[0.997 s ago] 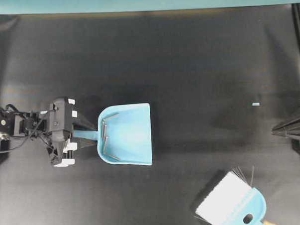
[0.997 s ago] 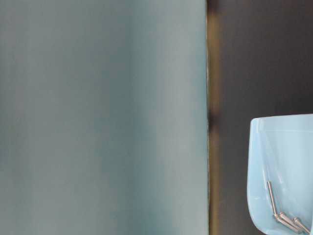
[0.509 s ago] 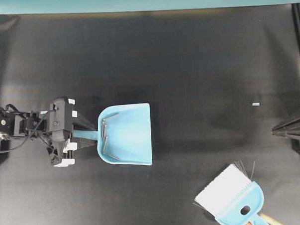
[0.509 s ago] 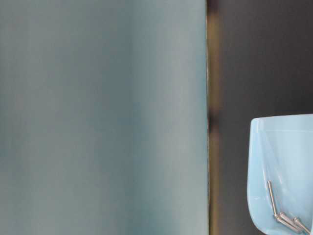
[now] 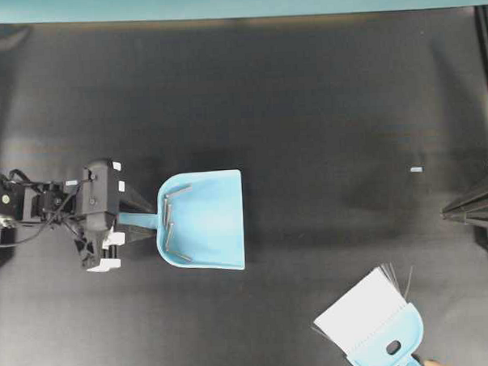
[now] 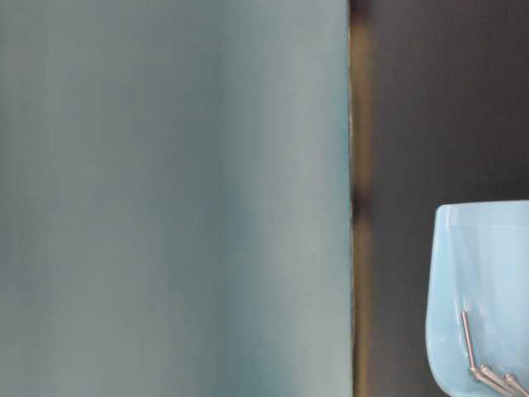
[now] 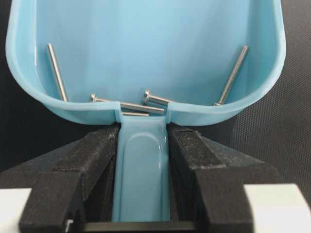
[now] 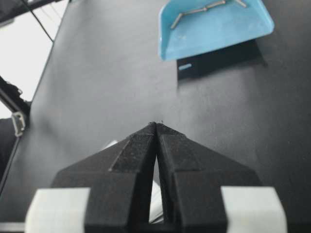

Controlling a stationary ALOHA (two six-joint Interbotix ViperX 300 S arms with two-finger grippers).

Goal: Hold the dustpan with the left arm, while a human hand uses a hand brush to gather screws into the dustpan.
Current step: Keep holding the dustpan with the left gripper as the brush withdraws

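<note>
The light blue dustpan (image 5: 213, 221) lies left of centre on the black table, mouth facing right. My left gripper (image 5: 139, 222) is shut on its handle (image 7: 141, 170), black fingers (image 7: 192, 160) pressed on both sides. Several silver screws (image 5: 171, 221) lie inside along the pan's back wall; they also show in the left wrist view (image 7: 129, 105). The hand brush (image 5: 372, 325) lies at the bottom right, white bristles pointing up-left. A fingertip of the human hand (image 5: 434, 364) shows at its handle. My right gripper (image 5: 445, 213) is shut and empty at the right edge.
A tiny pale blue fleck (image 5: 416, 169) lies on the table to the right. A teal wall (image 5: 236, 1) runs along the far edge. The dustpan also shows in the table-level view (image 6: 488, 273) and the right wrist view (image 8: 214, 26).
The dustpan has stayed almost still in my left gripper. The brush has moved a little left at the bottom right, and a fingertip of the hand still shows at its handle.
</note>
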